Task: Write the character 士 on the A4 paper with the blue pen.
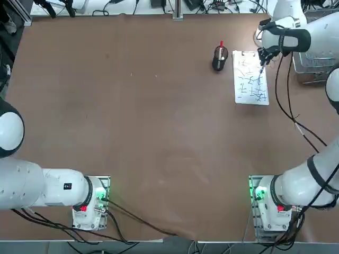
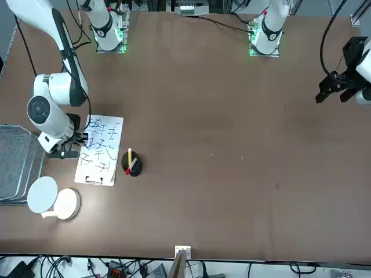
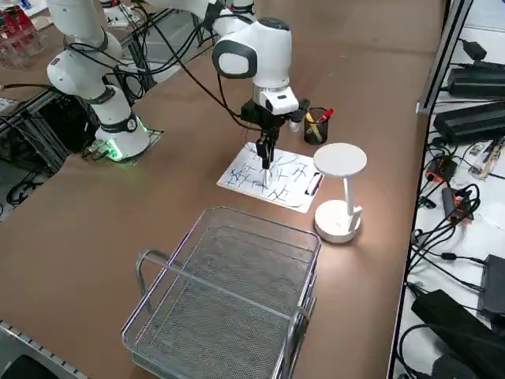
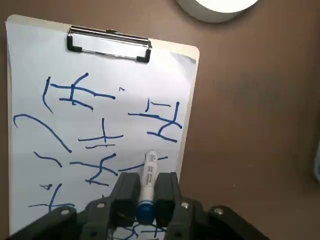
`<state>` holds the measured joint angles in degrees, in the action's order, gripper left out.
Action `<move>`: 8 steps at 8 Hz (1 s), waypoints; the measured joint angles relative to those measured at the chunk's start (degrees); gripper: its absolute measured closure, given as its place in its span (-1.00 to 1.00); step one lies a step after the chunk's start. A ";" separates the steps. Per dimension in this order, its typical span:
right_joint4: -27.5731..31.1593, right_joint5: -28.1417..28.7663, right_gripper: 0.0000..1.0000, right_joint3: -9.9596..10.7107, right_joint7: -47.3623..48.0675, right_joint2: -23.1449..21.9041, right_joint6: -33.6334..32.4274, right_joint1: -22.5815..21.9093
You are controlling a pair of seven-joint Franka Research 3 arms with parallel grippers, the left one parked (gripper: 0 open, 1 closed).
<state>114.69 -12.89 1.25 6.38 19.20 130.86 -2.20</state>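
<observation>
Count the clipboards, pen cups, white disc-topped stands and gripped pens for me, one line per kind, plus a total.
Cream clipboard holding white paper with blue strokes: 1
Black cylindrical mesh pen cup: 1
White disc-topped stand: 1
White-barrelled pen with blue end, gripped by the right end effector over the paper: 1
Total: 4

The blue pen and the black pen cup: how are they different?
The blue pen is thin, while the black pen cup is wide and round. The blue pen is pinched in the right gripper over the paper, but the pen cup stands on the table with pens inside. Both are near the paper.
</observation>
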 joint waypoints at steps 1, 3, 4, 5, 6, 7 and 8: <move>0.00 0.00 0.59 0.00 0.07 0.00 0.01 0.00; 0.00 0.02 0.59 0.00 0.21 0.00 0.04 0.00; 0.00 0.03 0.59 0.00 0.26 0.01 0.05 0.00; 0.00 0.03 0.59 0.00 0.29 0.01 0.08 -0.01; 0.00 0.04 0.59 -0.01 0.55 0.01 0.10 -0.01; 0.01 0.04 0.59 -0.05 0.80 0.02 0.14 -0.02; 0.00 0.05 0.59 -0.14 1.28 0.02 0.22 -0.03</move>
<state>114.70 -12.84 1.11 7.66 19.22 131.08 -2.23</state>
